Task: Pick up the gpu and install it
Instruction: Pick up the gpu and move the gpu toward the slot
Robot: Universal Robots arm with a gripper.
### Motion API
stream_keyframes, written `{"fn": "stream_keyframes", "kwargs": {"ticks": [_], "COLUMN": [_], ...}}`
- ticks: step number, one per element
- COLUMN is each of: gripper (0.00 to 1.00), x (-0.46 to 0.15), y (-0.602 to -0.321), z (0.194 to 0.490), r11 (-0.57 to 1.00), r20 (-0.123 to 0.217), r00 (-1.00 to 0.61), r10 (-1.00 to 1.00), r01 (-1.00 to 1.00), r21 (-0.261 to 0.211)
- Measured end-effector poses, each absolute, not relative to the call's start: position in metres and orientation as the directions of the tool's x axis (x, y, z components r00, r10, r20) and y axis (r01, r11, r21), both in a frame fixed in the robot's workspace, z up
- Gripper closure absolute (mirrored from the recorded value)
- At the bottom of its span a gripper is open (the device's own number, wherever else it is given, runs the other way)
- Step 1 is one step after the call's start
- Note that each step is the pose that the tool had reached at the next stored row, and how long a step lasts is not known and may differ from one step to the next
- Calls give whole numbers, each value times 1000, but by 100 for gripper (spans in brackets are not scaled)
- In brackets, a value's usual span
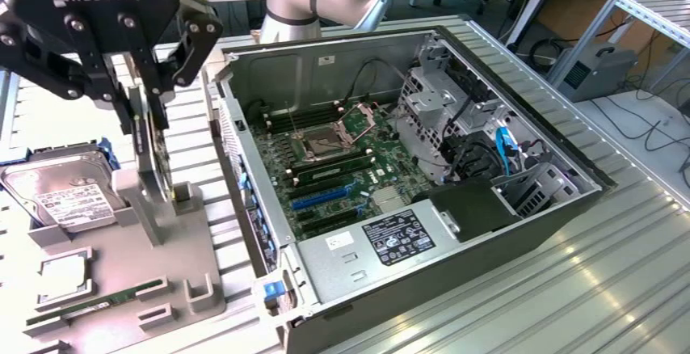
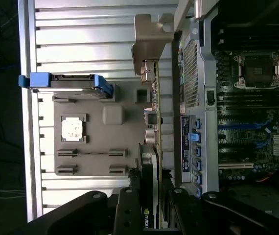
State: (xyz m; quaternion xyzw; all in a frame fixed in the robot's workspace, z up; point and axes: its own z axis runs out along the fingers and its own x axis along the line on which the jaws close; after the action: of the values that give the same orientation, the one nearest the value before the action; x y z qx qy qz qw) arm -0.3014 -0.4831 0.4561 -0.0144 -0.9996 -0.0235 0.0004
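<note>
The pincer (image 1: 151, 99) is clamped on the gpu (image 1: 157, 156), which stands upright on edge at the gray tray (image 1: 119, 265). The computer case (image 1: 453, 285) lies open just beside it on the bench (image 1: 603, 289).

The exterior camera seems to hang high off one corner of the open computer case (image 1: 464, 289). It looks steeply down across the ribbed surface (image 1: 603, 289), with the pincer (image 1: 145, 124) very near its lens at the exterior view's left. The wrist camera sits close behind the pincer (image 2: 151, 193) and faces straight down along it. Both views take in the grey tray (image 1: 161, 265), the card (image 1: 160, 168) clamped in the pincer, and the case's board (image 1: 345, 160).
</note>
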Motion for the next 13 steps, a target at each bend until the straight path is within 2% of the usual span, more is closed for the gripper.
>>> {"fn": "stream_keyframes", "kwargs": {"ticks": [13], "gripper": [73], "x": [-292], "y": [-483], "z": [461], "r11": [998], "r20": [2], "r00": [-1000], "r10": [29], "r01": [29], "r21": [47]}}
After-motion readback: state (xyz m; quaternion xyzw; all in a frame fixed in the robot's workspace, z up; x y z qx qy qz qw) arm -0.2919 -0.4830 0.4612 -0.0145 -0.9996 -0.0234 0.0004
